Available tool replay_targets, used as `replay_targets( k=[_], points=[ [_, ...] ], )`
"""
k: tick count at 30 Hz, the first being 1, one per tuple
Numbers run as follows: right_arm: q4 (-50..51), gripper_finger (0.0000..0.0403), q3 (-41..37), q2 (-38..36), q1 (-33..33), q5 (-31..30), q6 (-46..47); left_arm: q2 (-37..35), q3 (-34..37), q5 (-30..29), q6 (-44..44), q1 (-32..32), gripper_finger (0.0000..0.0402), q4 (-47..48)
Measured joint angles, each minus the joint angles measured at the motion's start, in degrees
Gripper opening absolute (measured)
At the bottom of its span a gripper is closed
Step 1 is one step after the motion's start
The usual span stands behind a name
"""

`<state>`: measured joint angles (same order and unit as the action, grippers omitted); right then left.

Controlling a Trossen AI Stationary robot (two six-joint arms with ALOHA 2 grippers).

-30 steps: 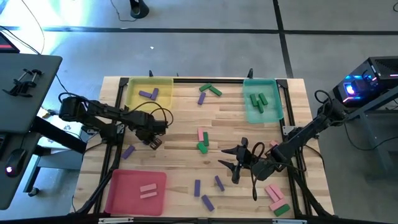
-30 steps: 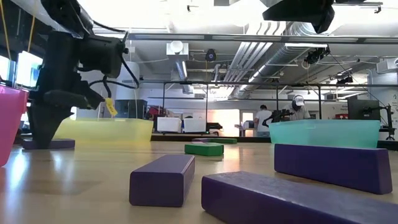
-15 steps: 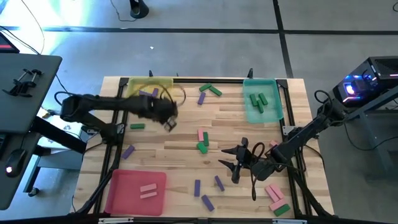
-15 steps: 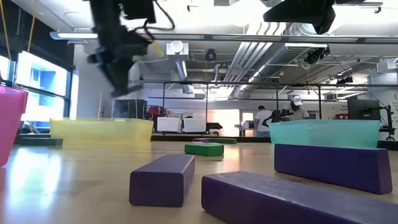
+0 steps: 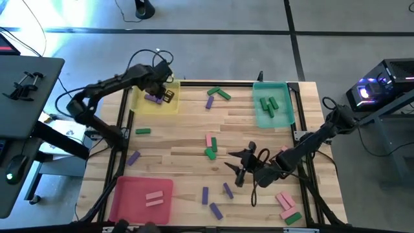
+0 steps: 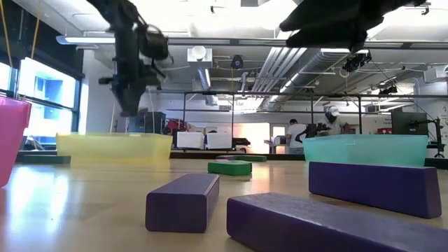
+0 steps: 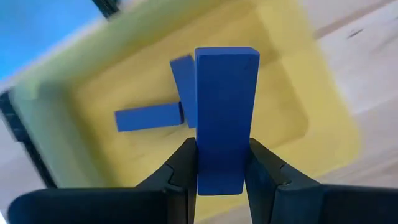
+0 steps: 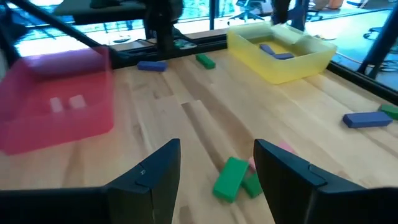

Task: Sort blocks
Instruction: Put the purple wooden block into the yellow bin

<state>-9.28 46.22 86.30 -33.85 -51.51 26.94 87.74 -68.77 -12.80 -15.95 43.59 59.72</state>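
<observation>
My left gripper (image 5: 165, 94) hangs above the yellow tray (image 5: 141, 103), shut on a purple block (image 7: 226, 93). Two more purple blocks (image 5: 154, 98) lie flat in that tray. My right gripper (image 5: 239, 169) is open and hovers over the table's right middle, touching nothing. Just ahead of its fingers (image 8: 168, 162), pink and green blocks (image 8: 231, 177) lie on the wood. Loose blocks in green (image 5: 143, 131), purple (image 5: 133, 157) and pink (image 5: 284, 200) lie flat about the table. In the low view the left gripper (image 6: 129, 91) is raised over the yellow tray (image 6: 115, 145). My left gripper pinches the purple block between its two fingers (image 7: 183, 165), which press on its long side faces near one end (image 7: 226, 168). The fingers point down from above and lie along the block. The block sticks out past the fingertips, lifted clear above the yellow tray's floor.
The teal tray (image 5: 285, 107) at the far right holds green blocks. The pink tray (image 5: 126, 200) at the near left holds two pink blocks. Purple blocks (image 5: 215, 210) lie near the near edge, and green and purple ones (image 5: 218, 92) by the far edge. Bare wood shows mid-table.
My left gripper has risen from the table's left middle and swung toward the far edge, ending above the yellow tray. My right gripper has shifted a little toward the table's left and stays open.
</observation>
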Motion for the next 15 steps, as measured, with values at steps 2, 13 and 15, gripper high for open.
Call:
replay_targets(
  k=[2,13,15],
  points=[
    [0.00,0.0190,0.00,-0.04,1.53,0.02,-1.39,3.13,0.00,1.48,2.34,1.60,0.0070,-0.21],
    [-0.06,0.0190,0.00,-0.09,10.87,6.09,-7.66,18.55,0.02,3.19,8.33,2.41,0.0093,-6.25],
    [-0.06,0.0190,0.00,-0.09,11.52,7.48,-7.51,19.45,0.02,3.00,8.57,2.37,0.0098,-7.86]
  ],
)
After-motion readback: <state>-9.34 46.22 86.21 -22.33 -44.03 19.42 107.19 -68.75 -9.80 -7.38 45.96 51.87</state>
